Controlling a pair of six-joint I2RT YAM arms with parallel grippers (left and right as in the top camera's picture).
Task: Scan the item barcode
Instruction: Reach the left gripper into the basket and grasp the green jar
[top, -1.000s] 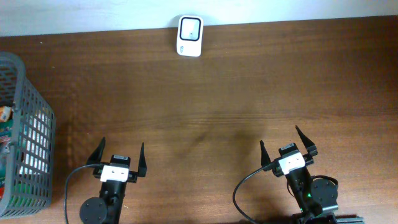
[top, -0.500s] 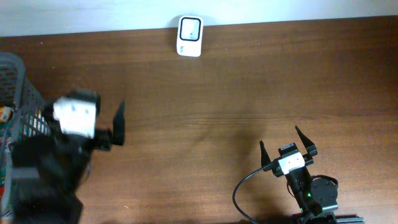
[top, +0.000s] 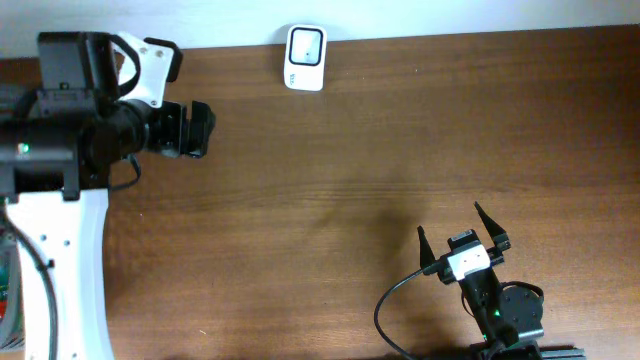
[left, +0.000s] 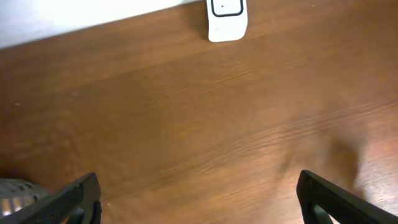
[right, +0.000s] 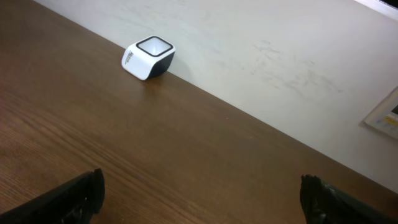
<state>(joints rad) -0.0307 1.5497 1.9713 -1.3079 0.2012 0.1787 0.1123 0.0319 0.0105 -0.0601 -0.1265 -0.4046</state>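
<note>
The left claw (top: 197, 130) has lifted off its parked spot at the near edge of the table (top: 350, 180) and swung up and away from the robot. Its arm (top: 60, 250) now covers most of the basket (left: 13, 190). The scanner (top: 305, 44), once far ahead of the claw, now lies much nearer, ahead and to the right of it.

I record one white scanner (top: 305, 58), a rounded block with a dark-rimmed square window facing upward. It sits upright at the far edge of the table (top: 350, 180), slightly left of centre.
</note>
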